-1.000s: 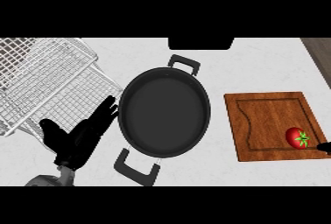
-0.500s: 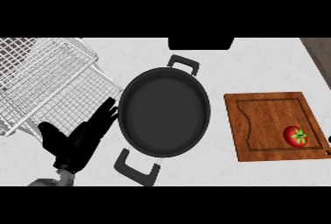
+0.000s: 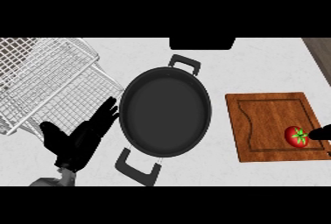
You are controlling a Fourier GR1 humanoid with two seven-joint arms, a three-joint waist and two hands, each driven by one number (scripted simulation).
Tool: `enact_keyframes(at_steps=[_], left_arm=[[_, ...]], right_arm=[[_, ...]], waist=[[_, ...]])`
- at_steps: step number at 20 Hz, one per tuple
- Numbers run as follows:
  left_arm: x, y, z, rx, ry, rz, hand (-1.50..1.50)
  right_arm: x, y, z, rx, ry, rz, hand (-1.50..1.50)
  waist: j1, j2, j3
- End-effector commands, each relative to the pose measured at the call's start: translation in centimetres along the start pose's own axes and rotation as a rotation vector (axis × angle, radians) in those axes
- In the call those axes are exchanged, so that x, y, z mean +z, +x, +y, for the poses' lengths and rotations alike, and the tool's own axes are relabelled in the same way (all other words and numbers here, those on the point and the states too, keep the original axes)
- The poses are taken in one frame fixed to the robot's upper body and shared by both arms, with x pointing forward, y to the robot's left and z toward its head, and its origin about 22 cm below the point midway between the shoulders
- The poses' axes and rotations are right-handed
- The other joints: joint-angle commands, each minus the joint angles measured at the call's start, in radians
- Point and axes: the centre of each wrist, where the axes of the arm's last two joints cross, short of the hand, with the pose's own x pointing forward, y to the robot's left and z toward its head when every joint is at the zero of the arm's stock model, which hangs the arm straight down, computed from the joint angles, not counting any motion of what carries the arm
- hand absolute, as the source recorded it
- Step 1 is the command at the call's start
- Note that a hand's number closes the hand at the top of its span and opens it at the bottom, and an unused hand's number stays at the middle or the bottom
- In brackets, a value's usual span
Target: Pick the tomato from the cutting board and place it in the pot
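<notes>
The small red tomato (image 3: 296, 135) lies at the right side of the brown wooden cutting board (image 3: 265, 127), and the black right hand (image 3: 321, 133), its fingers too hidden to tell, should be curled gently round it before lifting.

Worktop (image 3: 258, 57): pale grey-white, faint marbled veining, evenly lit, soft shadows only. Wire rack (image 3: 45, 83), white metal mesh, at worktop's far left corner, tilted. Dark rectangular shape (image 3: 202, 43) at far edge, centre; cannot tell what it is. Brown wood-toned strip (image 3: 320, 50) past worktop's right edge, far corner.
</notes>
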Motion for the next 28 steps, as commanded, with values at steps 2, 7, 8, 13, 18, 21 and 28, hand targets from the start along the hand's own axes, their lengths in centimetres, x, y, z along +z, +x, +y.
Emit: enact_keyframes(at_steps=[2,7,8,13,18,21,28], left_arm=[[-0.6,0.6,-1.9,0.019,-0.003,0.011,0.0],[0.0,-0.8,0.7,0.007,-0.005,0.009,0.0],[-0.5,-0.7,0.2,0.007,-0.017,0.002,0.0],[0.5,-0.5,0.7,0.009,0.005,0.005,0.0],[-0.4,-1.0,1.1,0.017,-0.01,0.003,0.0],[0.5,-2.7,0.4,0.007,0.001,0.021,0.0],[0.5,-0.6,0.8,0.015,0.016,0.001,0.0]], right_arm=[[-0.5,0.2,2.3,-0.01,0.028,0.035,-1.5],[-2.6,-1.7,6.3,0.071,0.027,0.068,-1.5],[-2.1,0.5,5.9,0.079,-0.005,0.07,-1.5],[-3.5,-1.3,4.1,0.16,-0.034,0.156,-1.5],[-2.9,-1.9,5.9,0.18,-0.003,0.161,-1.5],[-2.7,-1.0,8.1,0.186,-0.002,0.161,-1.5],[-5.1,-5.9,9.1,0.194,0.02,0.188,-1.5]], waist=[[0.0,0.001,0.0],[0.001,0.002,0.0],[0.002,0.001,0.0],[0.004,0.001,0.0],[-0.001,0.001,0.0],[0.003,0.001,0.0],[0.0,0.001,0.001]])
